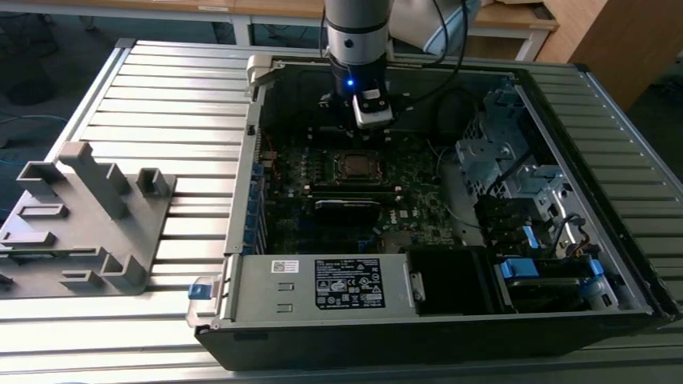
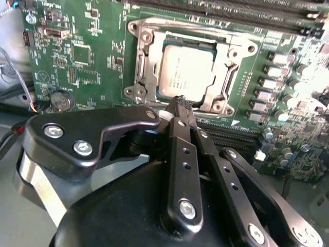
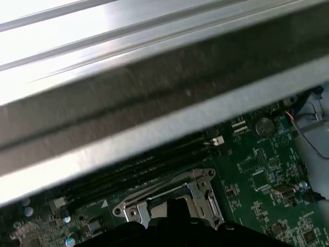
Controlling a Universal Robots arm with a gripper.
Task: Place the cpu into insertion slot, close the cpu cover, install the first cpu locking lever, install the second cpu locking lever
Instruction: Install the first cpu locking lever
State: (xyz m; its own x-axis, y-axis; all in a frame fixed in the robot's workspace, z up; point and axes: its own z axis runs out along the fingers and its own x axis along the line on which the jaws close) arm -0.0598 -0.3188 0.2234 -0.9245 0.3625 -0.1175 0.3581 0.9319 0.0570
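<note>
- Gripper (image 2: pixel 181 103) hangs from the arm in the upper middle of the exterior view (image 1: pixel 366 120), inside the open computer case (image 1: pixel 597 264), above and just behind the socket.
- Its fingers (image 2: pixel 180 149) are pressed together in the second wrist view, the black tips meeting in one point with nothing between them; that point sits at the near edge of the socket, though contact with the metal cannot be judged.
- Seated in the socket, the cpu (image 2: pixel 186 69) shows its dull silver top in the upper middle of the second wrist view; in the exterior view it is the small square (image 1: pixel 356 165) at the centre of the board.
- Lying flat around the chip, the cpu cover (image 2: pixel 146 62) frames it on all sides, its silvery corner also visible at the bottom of the first wrist view (image 3: pixel 205 185).
- A green motherboard (image 2: pixel 77 56) surrounds the socket, with a round coin cell (image 2: pixel 60 101) at the left of the second wrist view.
- On the slatted table (image 1: pixel 160 96) at the exterior view's left stands a grey plastic fixture (image 1: pixel 80 224), well apart from the case.
</note>
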